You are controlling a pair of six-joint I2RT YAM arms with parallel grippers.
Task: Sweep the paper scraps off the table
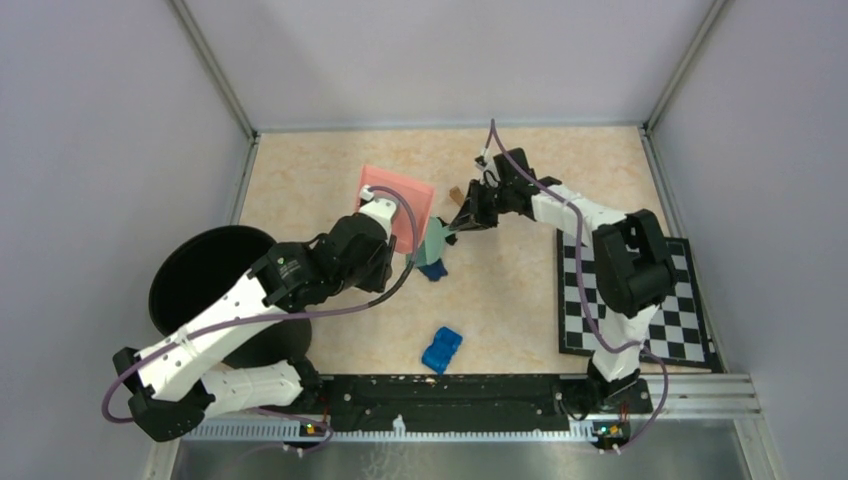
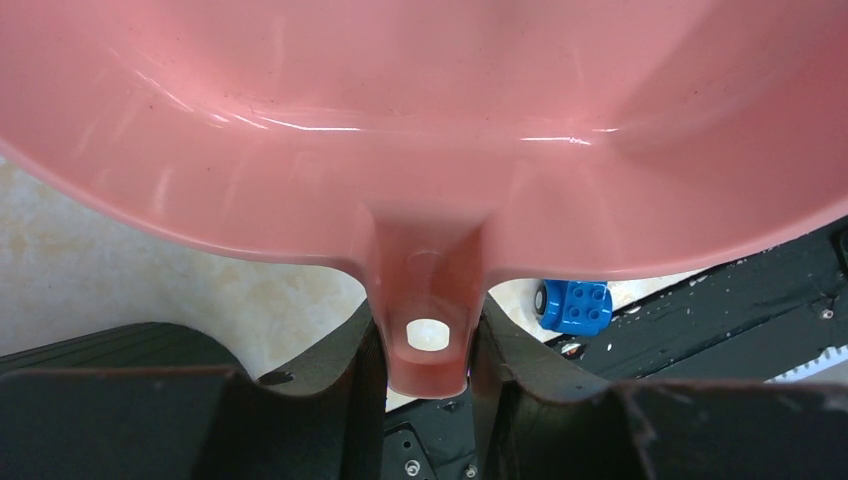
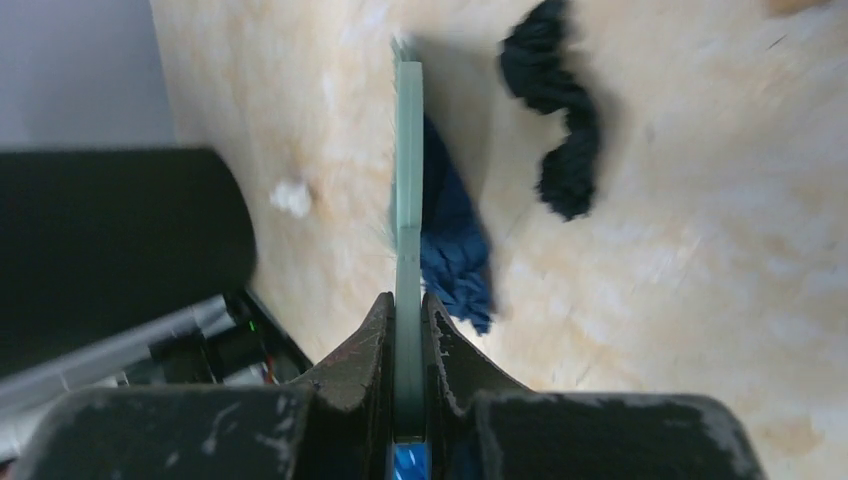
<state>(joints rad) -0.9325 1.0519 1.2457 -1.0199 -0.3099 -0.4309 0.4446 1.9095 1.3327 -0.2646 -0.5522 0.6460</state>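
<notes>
On beige speckled table (image 1: 520, 300), right gripper (image 3: 407, 305) pinches thin pale-green brush (image 3: 407, 180), its edge against crumpled paper scraps (image 3: 455, 240), dark blue, black, white. Left gripper (image 2: 427, 330) clamps pink plastic dustpan (image 2: 420, 120) by handle. Sweeping step; next: drive scraps into pan mouth.

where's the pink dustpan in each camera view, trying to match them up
top external: the pink dustpan lies left of centre, at the tip of the left arm.
left wrist: it fills the upper half, with its handle clamped between the left fingers.
right wrist: not in it.
shared landmark: the beige table, also seen at lower left in the left wrist view and across the right wrist view.
</notes>
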